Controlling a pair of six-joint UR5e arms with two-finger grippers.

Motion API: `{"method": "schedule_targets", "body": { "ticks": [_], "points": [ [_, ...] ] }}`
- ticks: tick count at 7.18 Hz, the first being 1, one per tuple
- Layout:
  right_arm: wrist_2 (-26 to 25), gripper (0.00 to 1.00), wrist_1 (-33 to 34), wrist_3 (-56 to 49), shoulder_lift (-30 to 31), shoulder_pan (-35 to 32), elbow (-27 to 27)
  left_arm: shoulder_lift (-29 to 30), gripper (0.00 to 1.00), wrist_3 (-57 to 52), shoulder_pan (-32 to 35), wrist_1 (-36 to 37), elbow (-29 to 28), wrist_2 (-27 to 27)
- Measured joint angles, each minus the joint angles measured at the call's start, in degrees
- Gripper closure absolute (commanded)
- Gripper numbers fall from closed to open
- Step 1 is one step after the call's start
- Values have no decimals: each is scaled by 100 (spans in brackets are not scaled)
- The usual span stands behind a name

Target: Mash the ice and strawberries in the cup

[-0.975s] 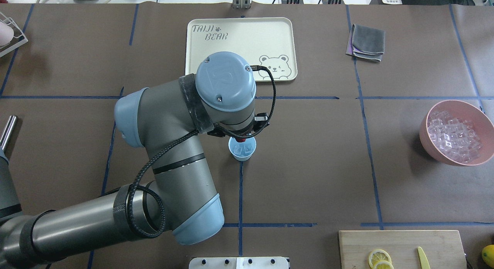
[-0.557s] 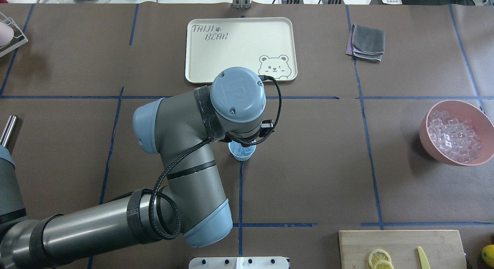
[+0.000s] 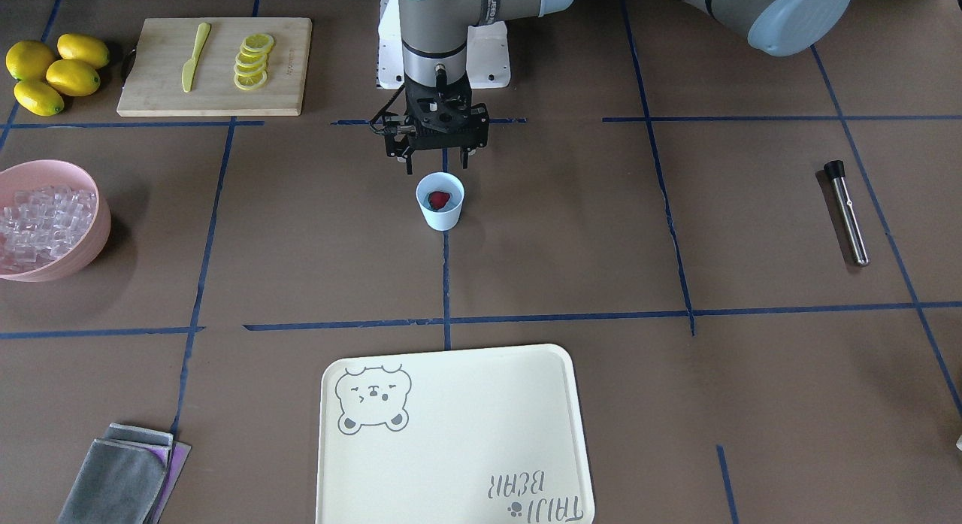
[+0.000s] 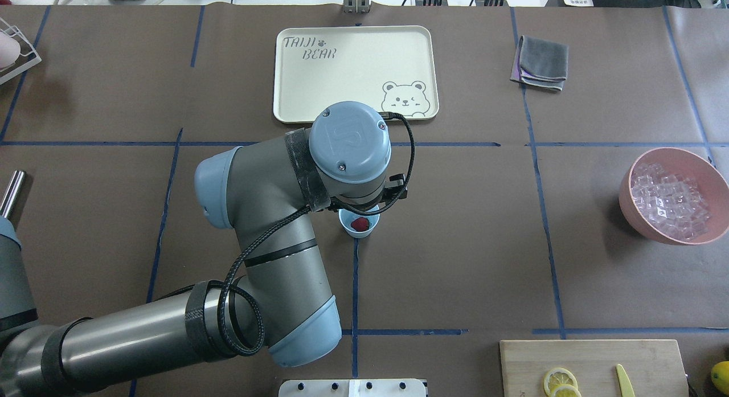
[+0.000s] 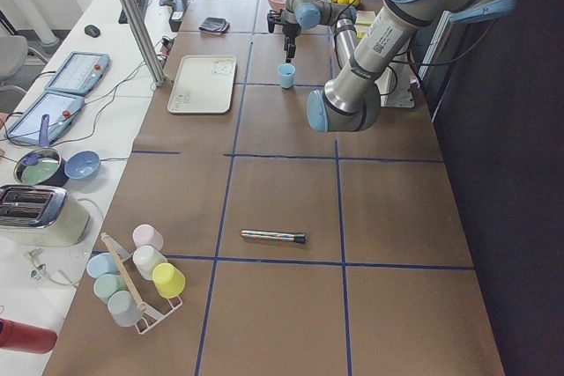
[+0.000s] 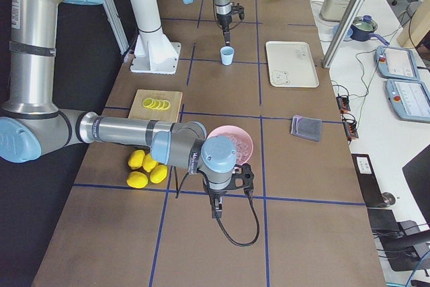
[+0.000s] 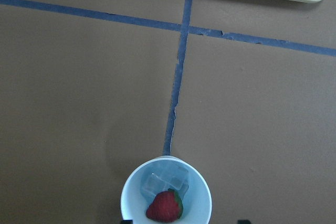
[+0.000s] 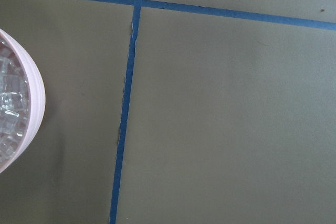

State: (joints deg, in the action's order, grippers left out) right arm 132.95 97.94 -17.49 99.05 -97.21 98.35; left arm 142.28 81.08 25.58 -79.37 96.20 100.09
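Observation:
The light blue cup (image 3: 440, 218) stands at the table's middle, on a blue tape line. One red strawberry (image 3: 439, 200) lies inside it on clear ice cubes (image 7: 165, 181). The left wrist view shows the cup (image 7: 128, 198) and the strawberry (image 7: 165, 206) just below the camera. My left gripper (image 3: 437, 163) hangs open and empty just above the cup, on the robot's side of it. My right gripper (image 6: 216, 210) shows only in the exterior right view, near the pink bowl; I cannot tell if it is open or shut.
A pink bowl (image 3: 99, 231) of ice cubes sits at the robot's right. A cream tray (image 3: 451, 434) lies beyond the cup. A metal muddler (image 3: 848, 212) lies at the robot's left. A cutting board (image 3: 214, 65) holds lemon slices and a knife, beside whole lemons (image 3: 52, 73). A grey cloth (image 3: 120, 475) lies at the far corner.
The left wrist stayed over the cup. The strawberry, held above the cup before, now lies in the cup on the ice. The left gripper is now open.

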Motion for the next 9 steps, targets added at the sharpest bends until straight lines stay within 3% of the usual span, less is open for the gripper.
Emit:
{"method": "schedule_targets", "body": {
  "ticks": [2, 4, 6, 9],
  "points": [
    [3, 0, -3, 0, -1, 0, 6, -386, 0, -430, 97, 43, 463, 27],
    [3, 0, -15, 0, -7, 0, 4, -1473, 0, -1737, 792, 89, 1354, 447],
    [3, 0, -20, 0, -6, 0, 5, -2658, 0, -3822, 2247, 82, 1795, 1488],
    [3, 0, -89, 2, 10, 0, 5, -4196, 0, -6762, 4382, 30, 1741, 2675]
  ]
}}
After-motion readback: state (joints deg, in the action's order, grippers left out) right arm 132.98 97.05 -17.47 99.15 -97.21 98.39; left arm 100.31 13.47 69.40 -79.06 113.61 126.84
